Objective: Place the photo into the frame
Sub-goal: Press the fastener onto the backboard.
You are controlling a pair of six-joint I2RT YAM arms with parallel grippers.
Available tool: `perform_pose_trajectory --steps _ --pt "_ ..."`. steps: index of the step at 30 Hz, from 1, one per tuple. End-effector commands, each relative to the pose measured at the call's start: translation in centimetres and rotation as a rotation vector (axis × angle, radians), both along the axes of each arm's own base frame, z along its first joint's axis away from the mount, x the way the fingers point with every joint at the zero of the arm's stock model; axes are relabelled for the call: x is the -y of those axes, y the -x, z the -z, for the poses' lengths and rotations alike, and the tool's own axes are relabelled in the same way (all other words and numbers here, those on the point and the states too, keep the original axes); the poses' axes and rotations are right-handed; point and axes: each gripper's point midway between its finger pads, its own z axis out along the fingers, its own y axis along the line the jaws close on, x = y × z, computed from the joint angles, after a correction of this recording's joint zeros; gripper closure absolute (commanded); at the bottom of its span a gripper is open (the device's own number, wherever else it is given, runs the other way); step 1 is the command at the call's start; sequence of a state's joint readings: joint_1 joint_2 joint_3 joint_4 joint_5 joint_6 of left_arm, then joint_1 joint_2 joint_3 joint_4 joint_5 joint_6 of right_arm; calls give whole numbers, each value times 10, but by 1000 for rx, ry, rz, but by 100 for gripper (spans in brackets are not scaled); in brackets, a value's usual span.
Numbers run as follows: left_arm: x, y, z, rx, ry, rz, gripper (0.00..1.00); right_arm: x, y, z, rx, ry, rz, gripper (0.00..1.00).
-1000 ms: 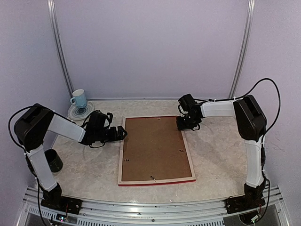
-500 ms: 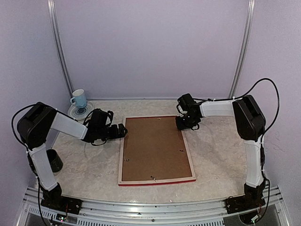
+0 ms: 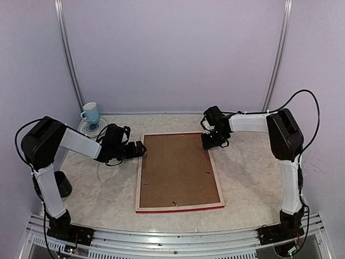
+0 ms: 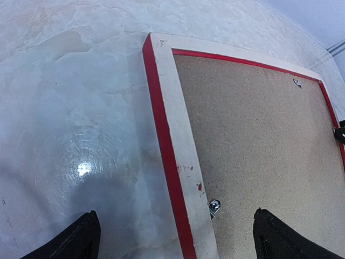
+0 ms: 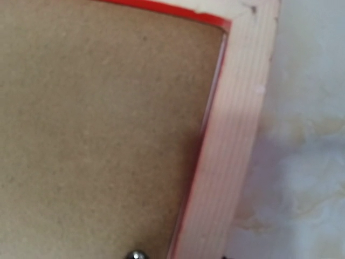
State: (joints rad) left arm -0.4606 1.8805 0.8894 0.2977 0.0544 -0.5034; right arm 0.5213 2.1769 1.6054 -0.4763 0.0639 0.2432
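The frame (image 3: pixel 139 183) lies face down in the middle of the surface (image 3: pixel 248 178), its pale wood back up and a brown backing board (image 3: pixel 178 170) filling its opening. The left end effector (image 3: pixel 141 149) sits low at the far end of the frame's left bar, its fingertips (image 4: pixel 75 240) spread wide to either side of that bar. The right end effector (image 3: pixel 209 141) is over the far right corner; I cannot tell whether it is spread or closed.

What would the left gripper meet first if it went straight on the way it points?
Most likely the left bar of the frame, near its far corner; the left gripper, open, is aimed at it. Its height above the bar is unclear.
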Motion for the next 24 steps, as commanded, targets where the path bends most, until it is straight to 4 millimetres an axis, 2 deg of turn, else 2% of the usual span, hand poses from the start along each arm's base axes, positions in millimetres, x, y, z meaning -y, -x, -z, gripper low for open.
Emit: perform_pose_trajectory --steps 1,10,13,18,24 --pt "-18 32 56 -200 -85 -6 3 3 18 14 -81 33 -44 64" --pt "-18 33 59 -208 -84 -5 3 15 15 25 -80 99 2 71" --pt "-18 33 59 -207 -83 -5 3 17 13 23 -68 108 16 76" --pt "-17 33 60 -211 -83 -4 3 23 10 18 -46 118 79 78" --pt "-18 33 62 -214 -84 -8 3 13 17 28 -50 84 141 78"
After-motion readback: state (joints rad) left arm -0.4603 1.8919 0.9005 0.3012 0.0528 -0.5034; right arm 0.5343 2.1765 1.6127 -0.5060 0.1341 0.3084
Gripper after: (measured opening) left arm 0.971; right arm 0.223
